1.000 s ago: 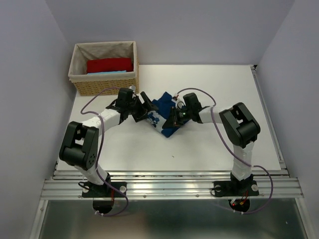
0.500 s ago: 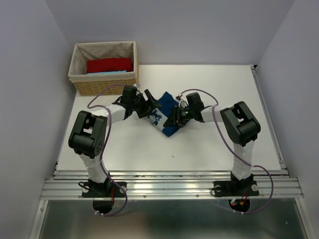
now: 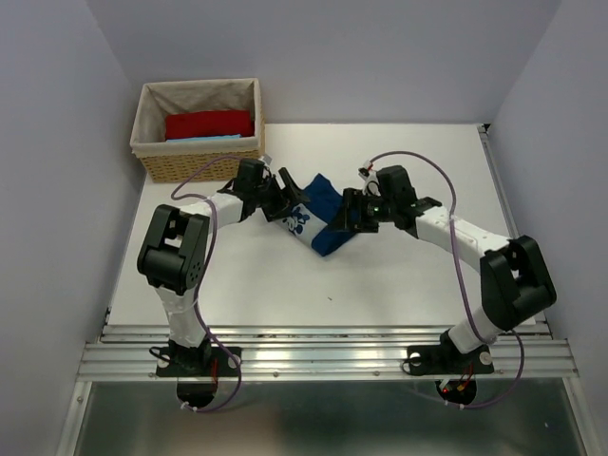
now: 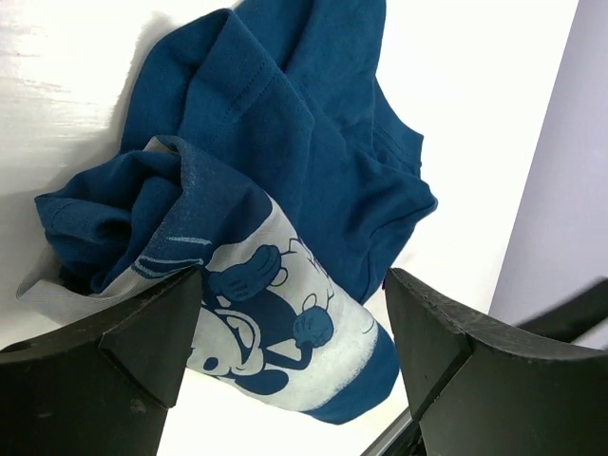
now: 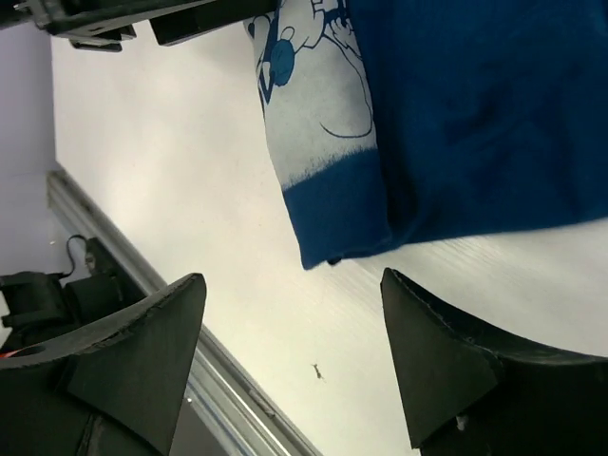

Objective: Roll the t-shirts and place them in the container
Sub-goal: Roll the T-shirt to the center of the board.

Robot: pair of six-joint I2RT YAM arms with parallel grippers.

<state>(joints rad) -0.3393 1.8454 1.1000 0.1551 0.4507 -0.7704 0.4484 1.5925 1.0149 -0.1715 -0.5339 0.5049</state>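
Right now the navy t-shirt [image 3: 321, 218] lies bunched on the white table [image 3: 427, 275], squarely between our two arms and well clear of the wicker basket [image 3: 195, 166]. That basket holds the red piece [image 3: 209, 123] and the light-blue piece [image 3: 204, 139] under its near edge.

We read the bundle's long axis as running from the far side of the table toward our bases. Its near end drifts slightly right, and the pale printed panel is turned toward the left arm.

The left gripper [image 3: 285, 204] sits just beside that printed flank, jaws spread wide. In its wrist view the loosely rolled end fills the gap between the fingers without being pinched.

The right gripper [image 3: 344, 214] is just beside the opposite flank, jaws also apart and holding nothing. Its wrist view shows the shirt's near corner ahead of the fingertips.

Both arms are about equally near, so we judge that the next move turns on working across the short axis, one gripper on each long side.

The roll looks loose and uneven to us, with a sleeve spilling out at the far end.
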